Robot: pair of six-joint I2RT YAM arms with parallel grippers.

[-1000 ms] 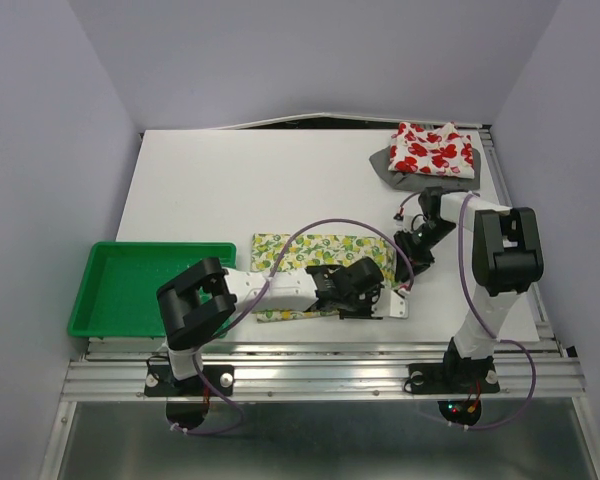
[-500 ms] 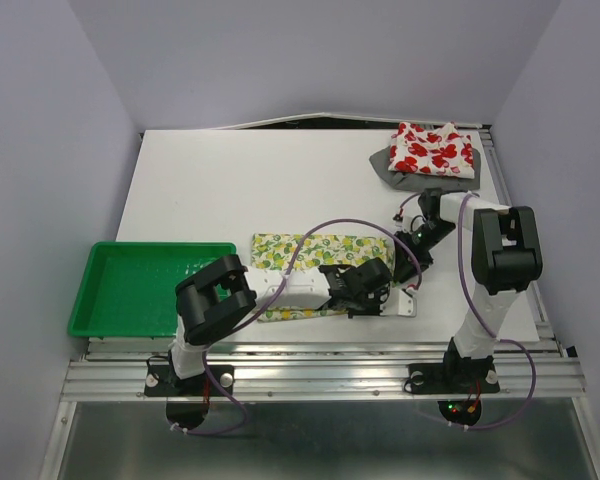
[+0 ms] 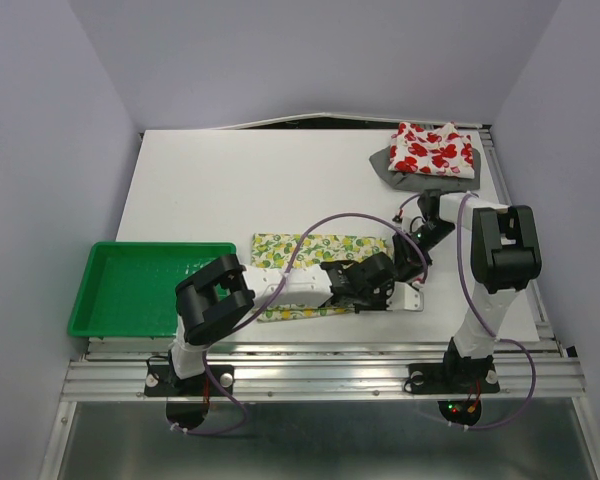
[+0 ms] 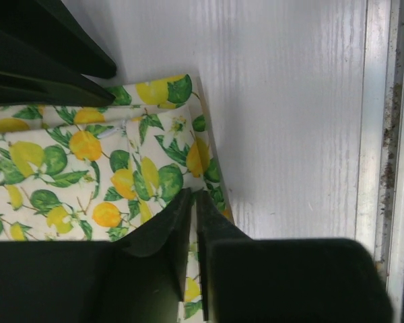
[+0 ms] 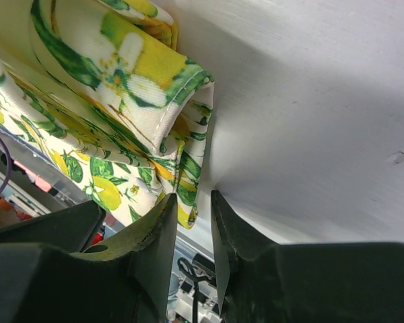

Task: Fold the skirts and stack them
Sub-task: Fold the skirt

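Note:
The lemon skirt (image 3: pixel 300 248) lies folded as a long strip near the table's front middle. It also shows in the left wrist view (image 4: pixel 87 161) and the right wrist view (image 5: pixel 108 87). My left gripper (image 3: pixel 388 290) (image 4: pixel 192 196) is at its near right corner, jaws closed to a thin slit on the cloth edge. My right gripper (image 3: pixel 412 262) (image 5: pixel 192 202) is at the skirt's right end, jaws narrowly apart, the hem just between their tips. The red-print skirt (image 3: pixel 435 150) lies folded on the grey skirt (image 3: pixel 388 165) at the back right.
A green plastic tray (image 3: pixel 140 290) stands at the front left. The metal rail along the table's front edge (image 4: pixel 384 134) runs just beside the left gripper. The two grippers are close together at the skirt's right end.
My left gripper has slid to the right along the lemon skirt's near edge to its right corner. The right gripper has stayed about where it was.

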